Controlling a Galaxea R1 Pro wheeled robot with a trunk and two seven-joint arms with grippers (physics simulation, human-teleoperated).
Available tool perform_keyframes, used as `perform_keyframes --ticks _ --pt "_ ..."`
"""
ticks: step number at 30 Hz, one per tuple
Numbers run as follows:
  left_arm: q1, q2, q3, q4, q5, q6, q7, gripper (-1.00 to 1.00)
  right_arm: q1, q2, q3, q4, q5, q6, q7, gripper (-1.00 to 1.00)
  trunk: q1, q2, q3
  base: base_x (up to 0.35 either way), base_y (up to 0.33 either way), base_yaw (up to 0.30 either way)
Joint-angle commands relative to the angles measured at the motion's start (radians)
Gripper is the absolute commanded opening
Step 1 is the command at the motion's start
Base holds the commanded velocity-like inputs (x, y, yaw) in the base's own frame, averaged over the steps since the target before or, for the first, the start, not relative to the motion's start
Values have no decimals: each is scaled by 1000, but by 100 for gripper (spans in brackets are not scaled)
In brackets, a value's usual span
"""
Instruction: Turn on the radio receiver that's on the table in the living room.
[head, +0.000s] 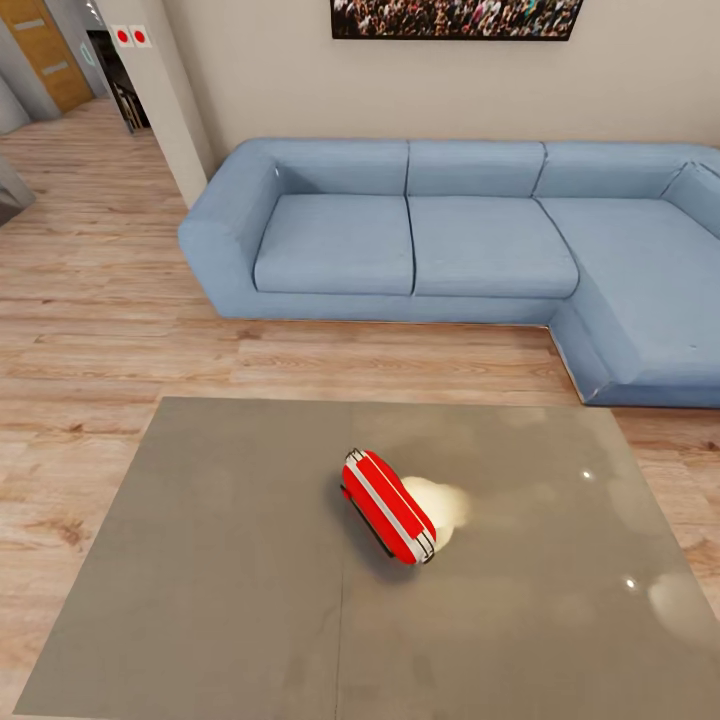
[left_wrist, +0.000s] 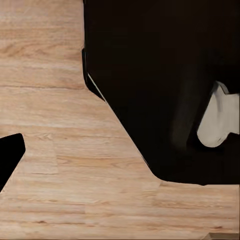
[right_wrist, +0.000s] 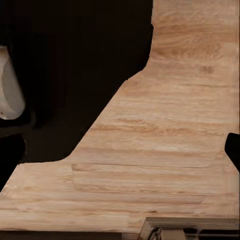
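- At far left in the head view, light wood plank floor (head: 90, 290) runs back toward a white pillar (head: 165, 110) carrying two small red-dot signs, with a hallway beyond it.
- Across the foreground, the low rectangular glossy grey-taupe tabletop (head: 200, 580) takes up the lower half of that view, so the robot appears to be parked right at its near edge.
- Near the middle of the tabletop lies the small bright red rounded-oblong radio receiver with a white-silver band round its edge (head: 390, 505), set diagonally and tipped up on its edge. A pale glare patch sits just beside it on the right.
- Behind the tabletop and well apart from it stands the light blue L-shaped fabric sofa (head: 410, 240), its chaise reaching forward on the right, under a framed crowd photograph (head: 455, 15) on the beige wall.
- Both wrist views look down on floorboards past dark robot bodywork. The left and right end effector fingers are not clear enough to judge, so I cannot tell whether either is apart or together.
- Judged step: the approach looks finished and the reach has not begun.
- The next move calls for bringing one arm up over the tabletop to the radio. I cannot make out its switch, so a light press matters; the tilted body could slide or topple.
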Motion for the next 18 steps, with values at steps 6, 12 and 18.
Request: perform_keyframes --ticks 6,12,18 --pt "1 8 4 -549 3 318 -129 100 -1 -48 -6 -599 5 400 2 100 0 0 0 0 0 0" --pt "0 8 8 -839 5 444 -222 100 -1 -69 -9 -904 7 516 -1 100 0 0 0 0 0 0" --pt "-4 6 8 -993 8 507 -255 100 -12 -73 -6 -1105 29 626 2 100 0 0 0 0 0 0"
